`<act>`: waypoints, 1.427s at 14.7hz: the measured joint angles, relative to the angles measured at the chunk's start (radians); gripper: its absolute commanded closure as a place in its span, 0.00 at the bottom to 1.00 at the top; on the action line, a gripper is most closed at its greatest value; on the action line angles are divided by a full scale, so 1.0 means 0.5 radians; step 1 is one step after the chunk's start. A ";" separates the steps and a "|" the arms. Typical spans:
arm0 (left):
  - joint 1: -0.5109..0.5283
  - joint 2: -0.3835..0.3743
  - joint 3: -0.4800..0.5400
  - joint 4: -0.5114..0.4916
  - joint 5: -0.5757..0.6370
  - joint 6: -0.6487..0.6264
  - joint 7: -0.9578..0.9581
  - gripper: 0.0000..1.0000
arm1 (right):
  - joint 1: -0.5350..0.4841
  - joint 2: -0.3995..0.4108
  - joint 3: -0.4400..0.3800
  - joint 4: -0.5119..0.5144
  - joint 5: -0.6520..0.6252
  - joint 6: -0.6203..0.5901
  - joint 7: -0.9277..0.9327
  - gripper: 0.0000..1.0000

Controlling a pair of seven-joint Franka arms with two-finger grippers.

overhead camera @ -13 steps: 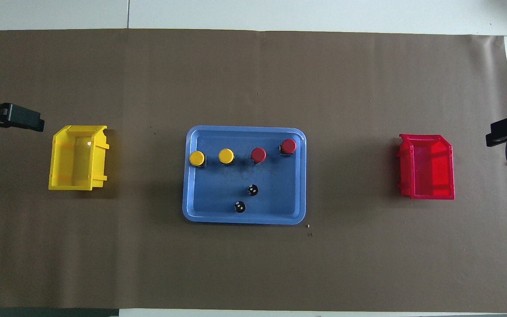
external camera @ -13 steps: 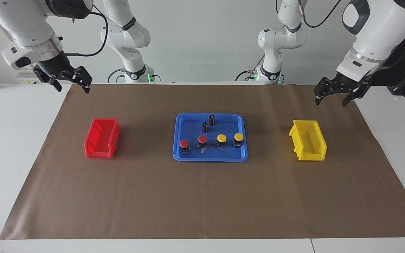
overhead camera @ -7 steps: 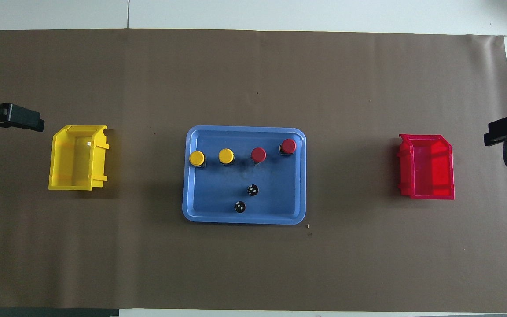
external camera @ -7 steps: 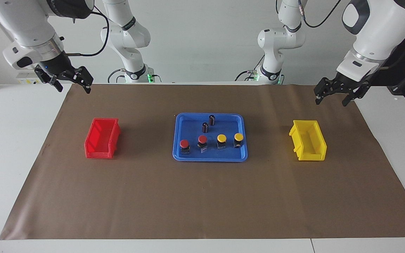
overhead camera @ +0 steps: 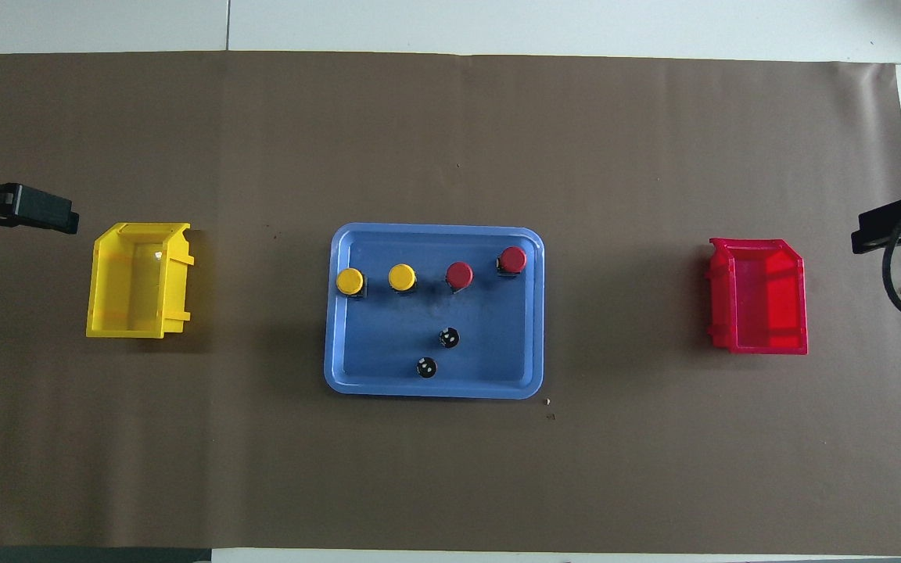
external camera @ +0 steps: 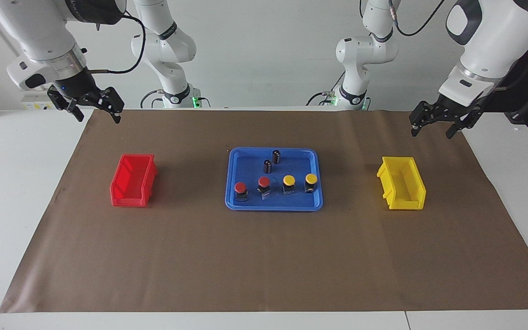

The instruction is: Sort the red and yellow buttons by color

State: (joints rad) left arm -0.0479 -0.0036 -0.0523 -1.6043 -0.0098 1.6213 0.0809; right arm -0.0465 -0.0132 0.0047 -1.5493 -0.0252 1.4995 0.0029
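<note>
Left end effector (external camera: 432, 127): raised, fingers apart, empty, tips pointing down, hanging from a bent wrist over the left arm's end of the worktop. Right end effector (external camera: 94, 112): raised, fingers spread, empty, hanging over the right arm's end of the worktop. Both wrists pointing almost straight down.

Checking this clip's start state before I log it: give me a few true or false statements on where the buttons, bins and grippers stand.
1. All four buttons sit in the blue tray. True.
2. The yellow bin holds a yellow button. False: it is empty.
3. The left gripper grips a red button. False: it is open and empty, over the paper by the yellow bin.
4. The red bin is empty. True.
5. The right gripper is open. True.
</note>
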 measured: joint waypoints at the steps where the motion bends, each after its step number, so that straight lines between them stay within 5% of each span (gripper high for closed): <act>1: 0.000 0.000 0.000 0.000 0.000 0.000 0.000 0.00 | 0.001 0.001 0.024 0.002 0.010 0.021 0.003 0.00; 5: 0.000 0.000 0.000 0.000 0.000 0.000 0.000 0.00 | 0.043 0.058 0.243 0.052 0.040 0.045 0.229 0.00; 7: 0.000 0.000 0.000 0.000 0.000 0.000 0.000 0.00 | 0.205 0.210 0.330 0.141 0.039 0.100 0.448 0.00; 12: 0.000 0.000 0.000 0.000 0.000 0.000 0.000 0.00 | 0.644 0.746 0.346 0.167 -0.059 0.785 0.969 0.00; 15: 0.000 0.000 0.000 0.000 0.000 0.000 0.000 0.00 | 0.727 0.945 0.344 0.088 -0.145 0.998 1.034 0.11; 21: 0.001 0.000 -0.012 0.000 0.000 0.015 0.000 0.00 | 0.726 0.922 0.340 -0.158 -0.149 1.157 1.034 0.27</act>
State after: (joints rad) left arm -0.0475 -0.0036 -0.0583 -1.6043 -0.0098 1.6290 0.0809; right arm 0.3164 0.4476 0.1747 -1.6281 -0.0997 2.0778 0.5200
